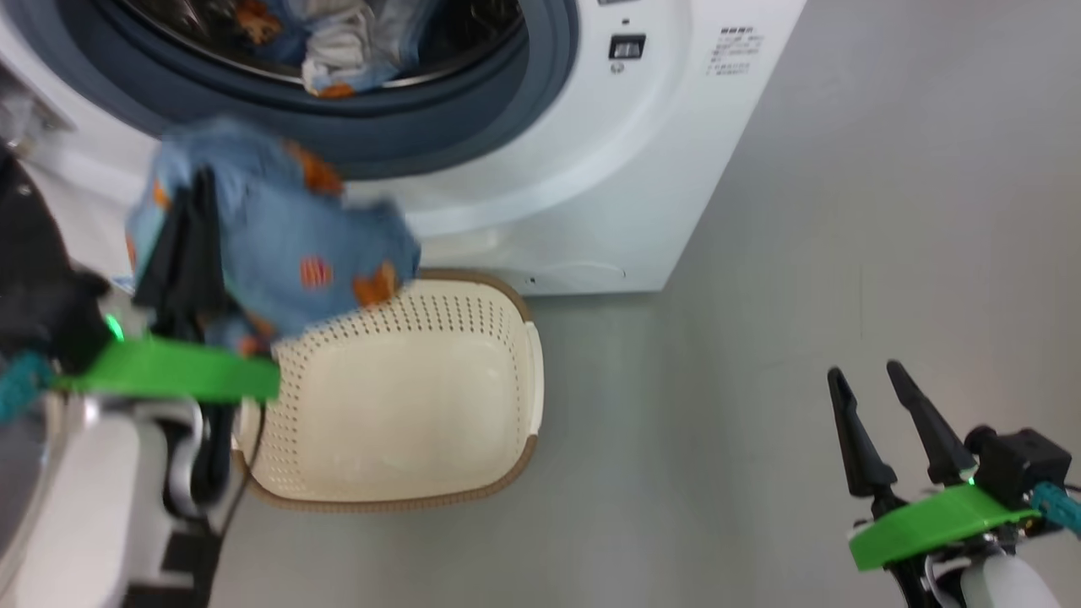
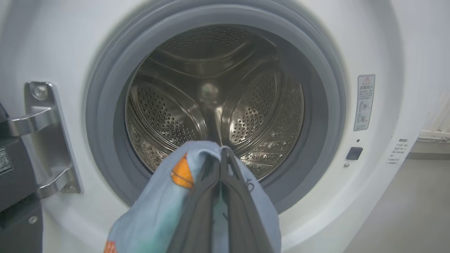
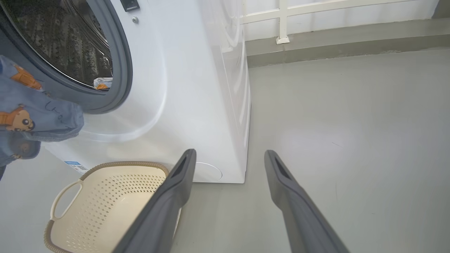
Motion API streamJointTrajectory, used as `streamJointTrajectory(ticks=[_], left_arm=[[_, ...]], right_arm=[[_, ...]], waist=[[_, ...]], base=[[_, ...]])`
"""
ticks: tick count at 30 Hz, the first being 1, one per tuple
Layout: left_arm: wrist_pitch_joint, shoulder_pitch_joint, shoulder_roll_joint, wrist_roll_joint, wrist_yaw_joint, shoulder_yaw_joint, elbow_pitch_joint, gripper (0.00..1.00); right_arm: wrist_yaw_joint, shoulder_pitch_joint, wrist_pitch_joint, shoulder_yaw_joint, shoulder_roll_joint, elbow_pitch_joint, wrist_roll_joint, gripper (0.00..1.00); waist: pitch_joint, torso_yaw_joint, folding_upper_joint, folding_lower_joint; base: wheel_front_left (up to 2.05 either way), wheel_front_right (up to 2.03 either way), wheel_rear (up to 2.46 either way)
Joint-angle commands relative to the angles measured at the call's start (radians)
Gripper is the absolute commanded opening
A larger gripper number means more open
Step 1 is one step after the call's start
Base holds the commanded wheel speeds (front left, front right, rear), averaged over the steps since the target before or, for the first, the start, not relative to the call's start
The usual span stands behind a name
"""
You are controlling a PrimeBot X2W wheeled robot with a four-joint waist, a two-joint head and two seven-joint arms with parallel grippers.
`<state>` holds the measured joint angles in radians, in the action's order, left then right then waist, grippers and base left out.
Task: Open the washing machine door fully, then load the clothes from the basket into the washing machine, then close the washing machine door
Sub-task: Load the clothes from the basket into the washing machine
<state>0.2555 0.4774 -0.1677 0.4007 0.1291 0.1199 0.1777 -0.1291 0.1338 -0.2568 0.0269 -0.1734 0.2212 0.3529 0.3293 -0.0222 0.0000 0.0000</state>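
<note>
— Where's the washing machine (image 1: 642, 169)?
— Far side, on the grey floor (image 1: 844, 253), mouth open; the washing machine door (image 2: 14, 182) shows dark at the left by its hinge.
— The basket (image 1: 473, 338)?
— Just before it, nearer us. Clothes (image 1: 338, 42) lie in the drum.
— In the way?
— A blue piece (image 1: 287, 245), pinched in the closed left hand (image 2: 222, 150), hangs before the mouth. The right hand (image 1: 861, 369) gapes wide, holding nothing, well right.

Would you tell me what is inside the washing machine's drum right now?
Blue printed and cream clothes lie at the front of the drum. In the left wrist view, the cloth gripped by the left tool hides the drum's bottom.
</note>
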Motion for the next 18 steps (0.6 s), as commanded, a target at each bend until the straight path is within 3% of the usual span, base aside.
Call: streamJointTrajectory(ticks=[1, 11, 18], left_arm=[[0.006, 0.048, -0.035, 0.004, 0.002, -0.029, -0.013, 0.0], [0.006, 0.377, -0.049, 0.026, 0.002, 0.013, 0.159, 0.0], [0.006, 0.524, -0.052, 0.02, 0.002, 0.063, 0.377, 0.0]], right_arm=[[-0.002, 0.018, -0.005, 0.027, -0.006, -0.023, -0.006, 1.0], [-0.002, 0.101, -0.005, 0.05, 0.011, -0.021, -0.002, 1.0], [-0.002, 0.133, -0.005, 0.069, 0.031, -0.019, -0.001, 1.0]], waist=[[0.05, -0.017, 0.0, 0.0], [0.156, -0.049, 0.0, 0.0], [0.197, -0.082, 0.0, 0.0]], base=[[0.0, 0.0, 0.0], [0.0, 0.0, 0.0], [0.0, 0.0, 0.0]])
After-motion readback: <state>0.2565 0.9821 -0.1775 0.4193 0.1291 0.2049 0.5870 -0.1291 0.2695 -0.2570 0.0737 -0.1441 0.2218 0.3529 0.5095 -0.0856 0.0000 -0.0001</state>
